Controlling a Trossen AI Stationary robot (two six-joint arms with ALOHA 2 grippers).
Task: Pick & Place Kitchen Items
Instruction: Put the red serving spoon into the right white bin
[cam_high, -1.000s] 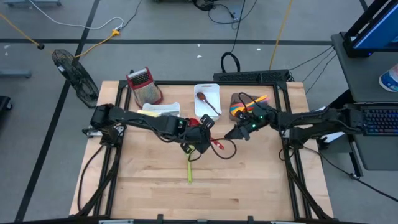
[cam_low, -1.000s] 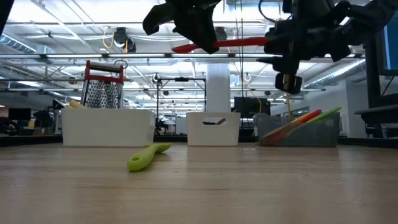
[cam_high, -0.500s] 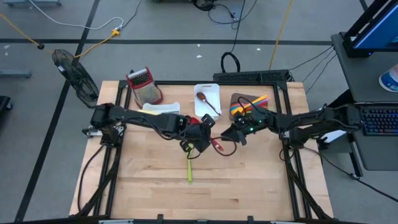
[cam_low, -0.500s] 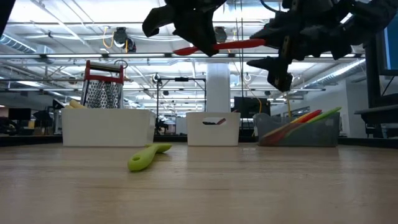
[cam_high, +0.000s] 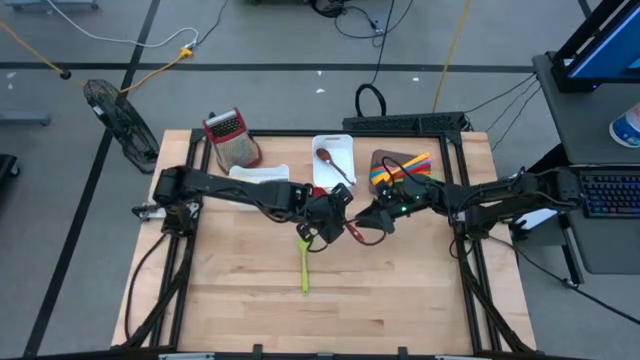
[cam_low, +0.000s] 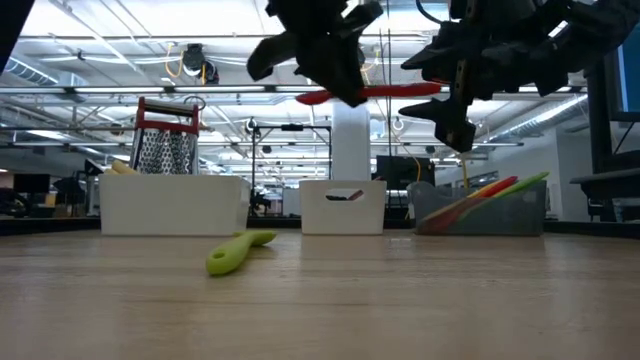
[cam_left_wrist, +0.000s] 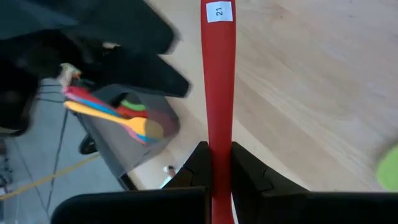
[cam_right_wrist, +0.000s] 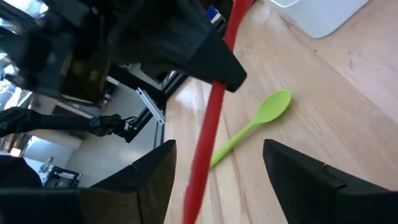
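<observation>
my left gripper (cam_left_wrist: 214, 163) is clamped on the red utensil (cam_left_wrist: 217, 81), held above mid-table; my right gripper (cam_right_wrist: 214, 168) stands open around its far end. some utensils already sit in the dark tray (cam_high: 385, 160); the green spoon (cam_high: 304, 268) remains on the table (cam_high: 400, 290).

A lab hall: framed wooden table (cam_high: 400, 300), floor cables (cam_high: 120, 40), computer keyboard (cam_high: 608, 195), ceiling strip lights (cam_low: 90, 70)
</observation>
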